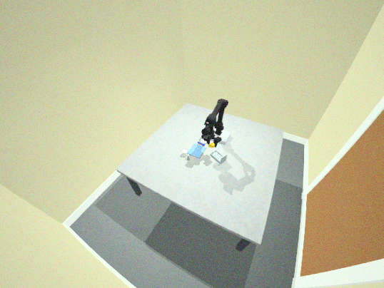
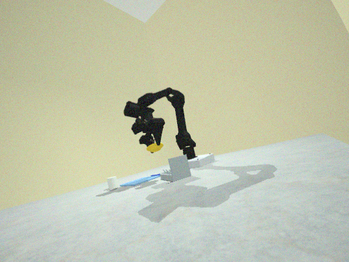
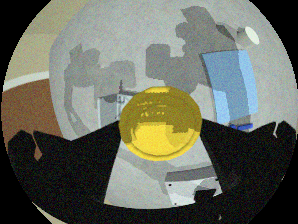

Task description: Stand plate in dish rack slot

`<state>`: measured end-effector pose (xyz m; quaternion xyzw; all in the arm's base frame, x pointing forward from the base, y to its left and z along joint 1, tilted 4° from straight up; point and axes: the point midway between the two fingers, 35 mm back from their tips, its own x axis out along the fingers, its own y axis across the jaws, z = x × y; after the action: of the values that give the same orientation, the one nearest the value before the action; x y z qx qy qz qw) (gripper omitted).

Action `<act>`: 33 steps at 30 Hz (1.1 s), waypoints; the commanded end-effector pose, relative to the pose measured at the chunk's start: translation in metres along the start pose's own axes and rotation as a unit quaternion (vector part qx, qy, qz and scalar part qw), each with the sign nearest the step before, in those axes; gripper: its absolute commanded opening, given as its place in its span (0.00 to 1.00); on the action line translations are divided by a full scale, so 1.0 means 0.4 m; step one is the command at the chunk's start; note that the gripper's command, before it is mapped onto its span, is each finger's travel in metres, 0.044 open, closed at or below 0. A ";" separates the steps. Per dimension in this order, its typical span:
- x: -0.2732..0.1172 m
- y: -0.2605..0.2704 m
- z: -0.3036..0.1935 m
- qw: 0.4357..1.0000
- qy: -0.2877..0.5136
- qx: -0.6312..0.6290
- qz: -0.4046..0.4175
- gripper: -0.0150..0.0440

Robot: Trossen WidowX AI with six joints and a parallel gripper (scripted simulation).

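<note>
The yellow plate is held in the air, tilted from level. My gripper is shut on it, with the fingers wide apart at opposite sides of its rim. The pale grey dish rack stands on the table, with an upright panel at one end. The plate is well above the rack and off to its side, not touching it. In the wrist view the plate hides part of the rack, and its slots cannot be made out clearly.
A light blue cloth or mat lies beside the rack, with a small dark blue item at one end. A white cup stands beyond it. The white arm base is behind the rack.
</note>
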<state>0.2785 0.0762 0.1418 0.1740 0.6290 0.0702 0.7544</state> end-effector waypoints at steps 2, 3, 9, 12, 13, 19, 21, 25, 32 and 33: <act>0.047 -0.004 0.023 0.999 -0.012 -0.025 0.043 0.25; 0.056 -0.003 0.029 0.998 -0.016 -0.032 0.053 0.25; 0.099 -0.001 0.059 0.990 -0.046 -0.074 0.110 0.25; 0.117 -0.002 0.070 0.984 -0.063 -0.096 0.138 0.25; 0.123 -0.002 0.074 0.981 -0.069 -0.104 0.146 0.25; 0.150 -0.006 0.089 0.963 -0.107 -0.151 0.196 0.25; 0.157 -0.008 0.092 0.955 -0.120 -0.168 0.211 0.25; 0.167 -0.016 0.096 0.939 -0.150 -0.198 0.238 0.25; 0.175 -0.033 0.091 0.905 -0.203 -0.251 0.276 0.25; 0.176 -0.034 0.088 0.899 -0.210 -0.261 0.282 0.25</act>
<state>0.3293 0.0808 0.0815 0.1582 0.3627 0.3830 0.8347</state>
